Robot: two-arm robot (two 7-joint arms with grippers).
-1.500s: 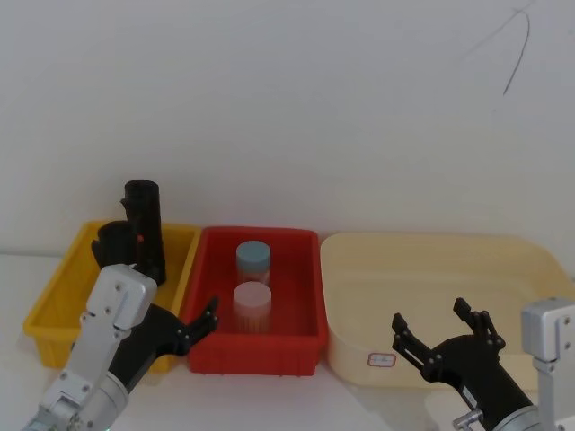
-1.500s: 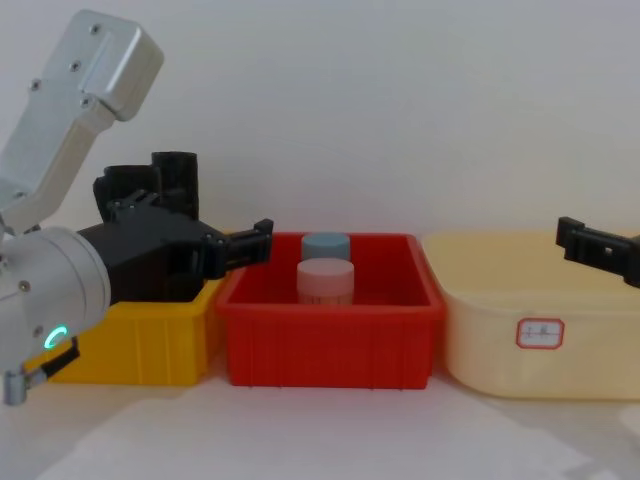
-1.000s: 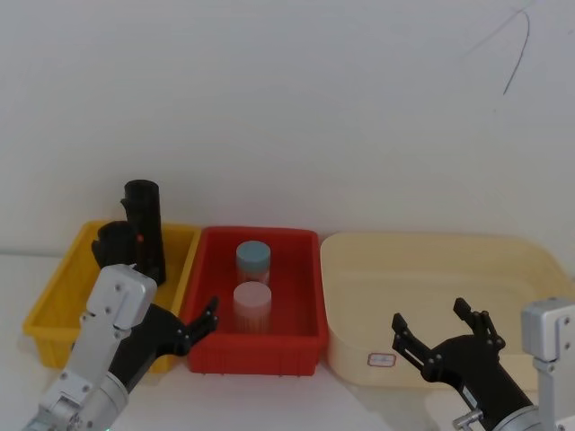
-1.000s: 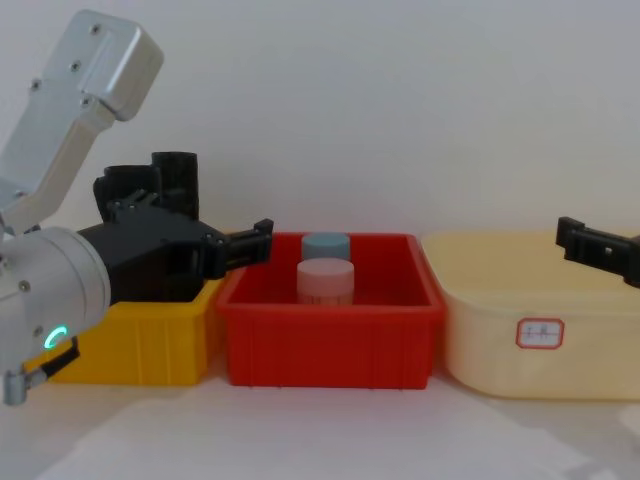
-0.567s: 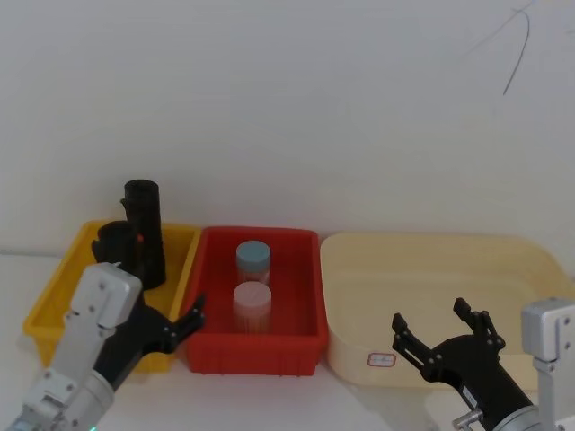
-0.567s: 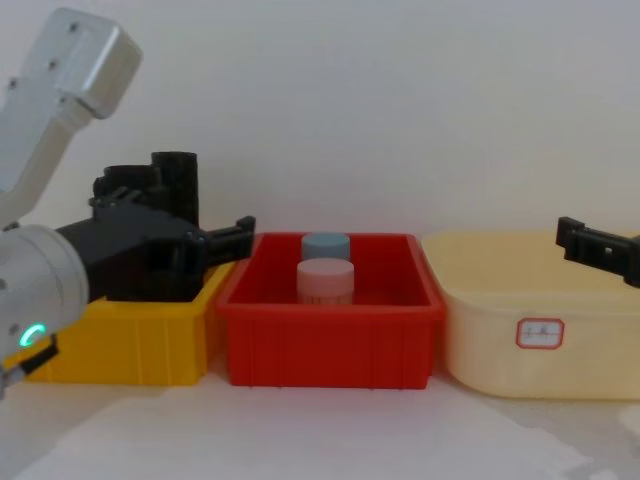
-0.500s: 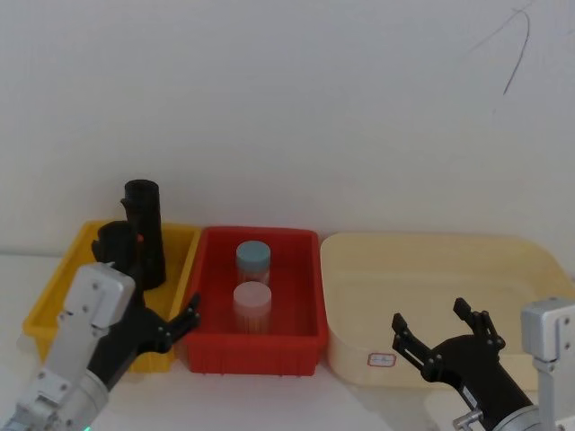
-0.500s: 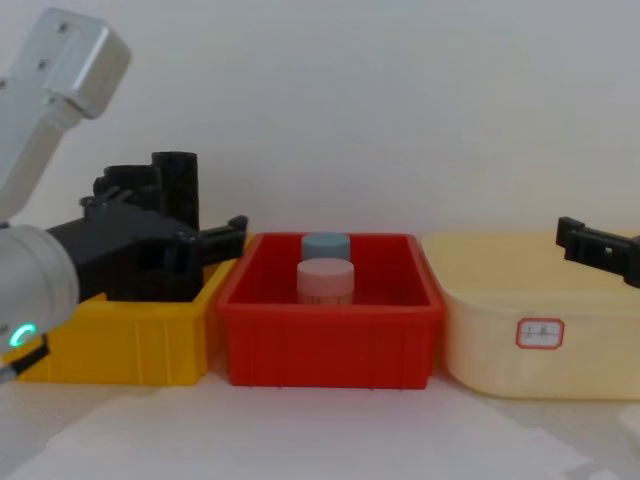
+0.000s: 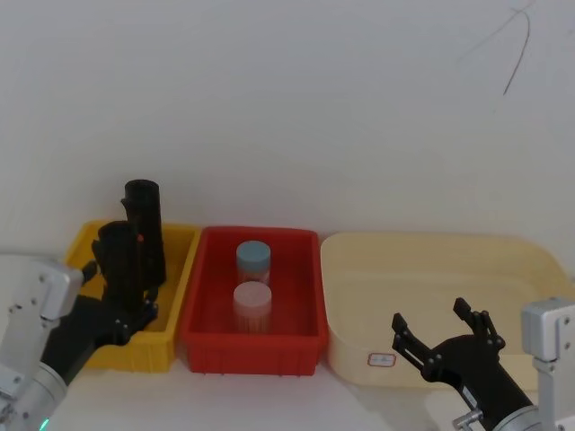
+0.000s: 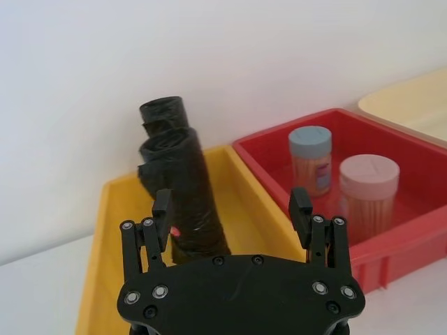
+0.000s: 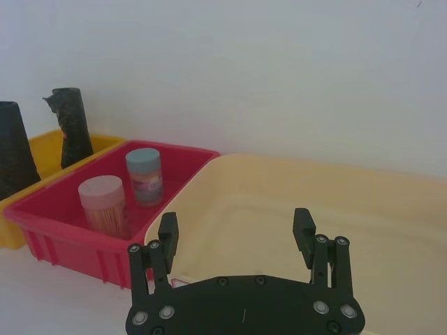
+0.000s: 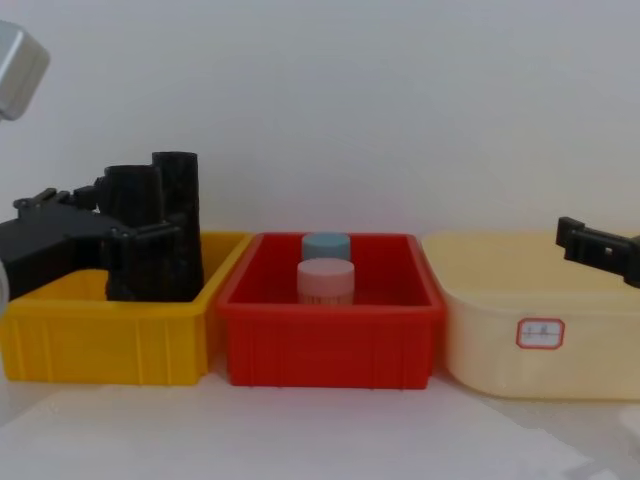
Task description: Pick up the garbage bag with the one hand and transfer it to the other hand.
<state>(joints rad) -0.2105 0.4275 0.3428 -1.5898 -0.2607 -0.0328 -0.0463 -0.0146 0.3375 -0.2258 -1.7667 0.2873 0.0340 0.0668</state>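
In the yellow bin (image 12: 100,345) the garbage bag (image 9: 144,215) is standing in front of another roll. The left tool (image 10: 231,206) is hanging open beside them and should be reaching for the front roll. The right tool (image 11: 236,227) is waiting open. From the chest view the rolls are looking alike; the left wrist view is showing the red label (image 10: 176,232)

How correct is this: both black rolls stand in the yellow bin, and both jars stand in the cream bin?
Wrong in one part: the blue-lidded jar and the pink-lidded jar stand in the red bin, not the cream bin, as the head view shows. Both black rolls stand in the yellow bin.
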